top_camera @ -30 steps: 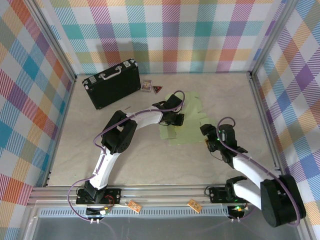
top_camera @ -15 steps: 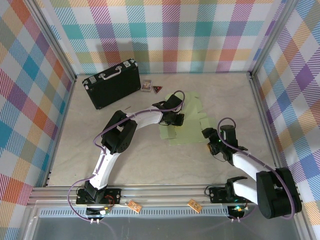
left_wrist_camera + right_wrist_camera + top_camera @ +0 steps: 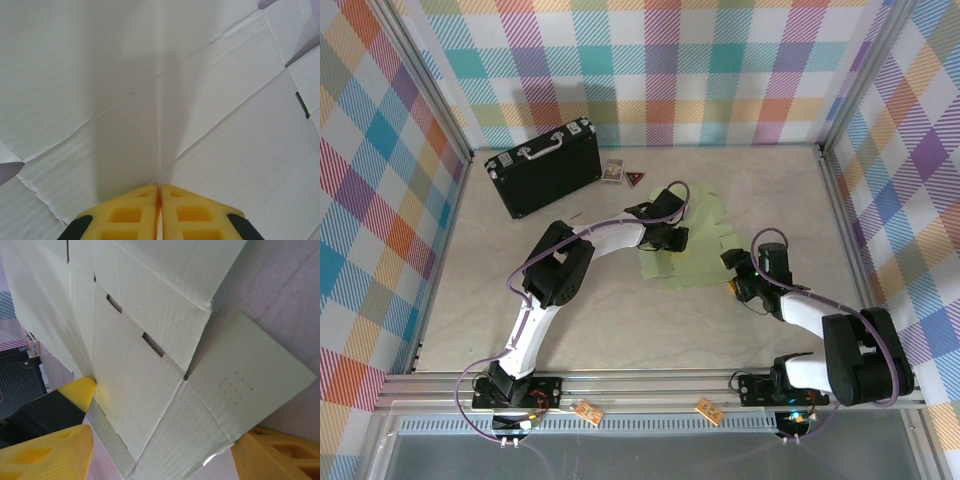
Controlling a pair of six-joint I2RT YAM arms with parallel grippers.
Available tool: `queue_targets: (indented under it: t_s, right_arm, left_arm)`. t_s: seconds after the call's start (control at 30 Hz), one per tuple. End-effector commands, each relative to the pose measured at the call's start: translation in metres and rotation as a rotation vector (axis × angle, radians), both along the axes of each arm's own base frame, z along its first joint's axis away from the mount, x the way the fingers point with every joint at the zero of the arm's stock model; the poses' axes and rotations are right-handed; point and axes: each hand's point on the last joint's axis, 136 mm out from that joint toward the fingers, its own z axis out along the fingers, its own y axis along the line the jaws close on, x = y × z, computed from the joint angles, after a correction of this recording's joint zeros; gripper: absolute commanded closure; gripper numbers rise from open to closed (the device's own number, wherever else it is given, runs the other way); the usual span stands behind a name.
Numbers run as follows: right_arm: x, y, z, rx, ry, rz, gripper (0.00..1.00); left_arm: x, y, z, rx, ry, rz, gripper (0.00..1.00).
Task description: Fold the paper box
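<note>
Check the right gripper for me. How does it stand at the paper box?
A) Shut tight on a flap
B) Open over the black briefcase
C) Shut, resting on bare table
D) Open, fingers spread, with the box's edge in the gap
D: in the right wrist view the right gripper has its yellow fingers far apart, and the near edge of the paper box shows in the gap between them, unclamped.

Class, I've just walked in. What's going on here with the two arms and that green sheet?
Two robot arms are working on the paper box, a pale green card sheet on the table, not yet box-shaped. The left gripper is shut, apparently pinching a thin raised edge near the sheet's middle. The right gripper is open, its fingers either side of a flap at the sheet's right edge. A black briefcase sits at the back left.
</note>
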Motion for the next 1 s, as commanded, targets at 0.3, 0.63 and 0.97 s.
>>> queue_targets:
  t_s: [0.3,0.63,0.97]
  right_arm:
    - [0.011,0.011,0.016,0.062,-0.044,0.032,0.36]
    - [0.007,0.013,0.003,0.028,-0.018,0.077,0.76]
    - [0.016,0.023,0.044,0.023,-0.097,0.173,1.00]
  left_arm:
    - [-0.028,0.020,-0.044,0.092,0.124,-0.015,0.89]
    - [-0.030,0.020,-0.044,0.086,0.120,-0.023,0.89]
    - [-0.022,0.028,0.016,-0.004,-0.086,-0.004,0.76]
